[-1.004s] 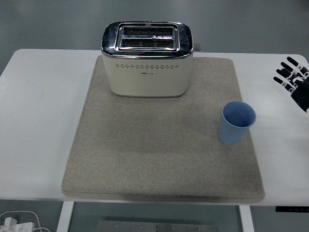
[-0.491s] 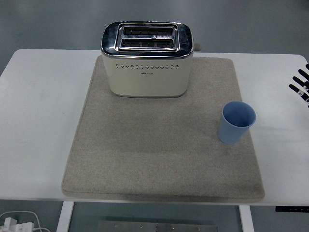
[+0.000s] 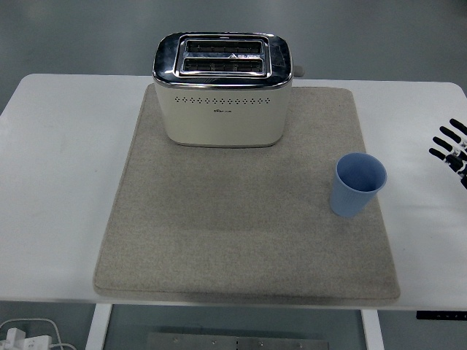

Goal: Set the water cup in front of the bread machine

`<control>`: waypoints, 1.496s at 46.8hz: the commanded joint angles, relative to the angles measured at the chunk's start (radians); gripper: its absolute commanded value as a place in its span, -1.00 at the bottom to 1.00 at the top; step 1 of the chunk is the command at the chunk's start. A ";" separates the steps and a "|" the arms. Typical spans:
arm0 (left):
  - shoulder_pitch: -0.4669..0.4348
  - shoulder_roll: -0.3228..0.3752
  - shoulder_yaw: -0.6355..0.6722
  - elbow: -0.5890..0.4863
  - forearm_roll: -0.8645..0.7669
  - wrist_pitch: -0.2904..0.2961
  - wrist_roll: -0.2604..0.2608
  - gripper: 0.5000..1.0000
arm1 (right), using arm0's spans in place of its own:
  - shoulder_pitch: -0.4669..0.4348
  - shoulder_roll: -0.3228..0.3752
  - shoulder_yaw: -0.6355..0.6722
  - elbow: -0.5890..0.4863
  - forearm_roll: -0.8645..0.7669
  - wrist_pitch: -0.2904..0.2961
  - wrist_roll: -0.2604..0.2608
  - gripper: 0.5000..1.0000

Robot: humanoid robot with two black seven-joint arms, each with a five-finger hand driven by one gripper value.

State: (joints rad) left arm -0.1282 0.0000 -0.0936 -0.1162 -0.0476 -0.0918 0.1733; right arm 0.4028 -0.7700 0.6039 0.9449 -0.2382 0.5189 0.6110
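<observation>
Approach step: the right robot hand (image 3: 452, 146), fingers spread and empty, sits right of the upright blue plastic water cup (image 3: 357, 184), itself right-front of the cream, chrome-topped bread machine (image 3: 222, 90). Next: reach, grasp.

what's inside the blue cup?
Nothing visible inside the blue plastic cup: only its bare blue inner wall shows. The near wall hides the bottom. It stands upright on the grey felt mat, right of the cream toaster.

Blue cup (image 3: 358, 185), cream and chrome toaster (image 3: 222, 89), grey-beige mat (image 3: 219, 233), white table (image 3: 58, 182)
</observation>
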 commanded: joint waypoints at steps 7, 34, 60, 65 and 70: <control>0.001 0.000 0.000 0.000 0.000 0.000 0.000 1.00 | -0.021 0.006 -0.001 0.000 -0.073 0.001 0.000 0.71; 0.001 0.000 0.002 -0.014 0.000 0.000 0.002 1.00 | -0.075 0.008 -0.001 0.052 -0.161 -0.039 0.000 0.71; -0.001 0.000 0.002 -0.017 0.000 0.000 0.002 1.00 | -0.111 0.011 -0.001 0.209 -0.224 -0.249 0.000 0.71; -0.001 0.000 0.002 -0.020 0.000 0.000 0.002 1.00 | -0.121 0.006 0.001 0.235 -0.224 -0.257 0.000 0.71; -0.001 0.000 0.002 -0.022 0.000 0.000 0.002 1.00 | -0.125 0.000 0.001 0.270 -0.224 -0.269 0.000 0.71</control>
State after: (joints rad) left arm -0.1287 0.0000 -0.0920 -0.1371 -0.0475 -0.0922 0.1750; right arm 0.2797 -0.7672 0.6044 1.1927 -0.4628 0.2596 0.6109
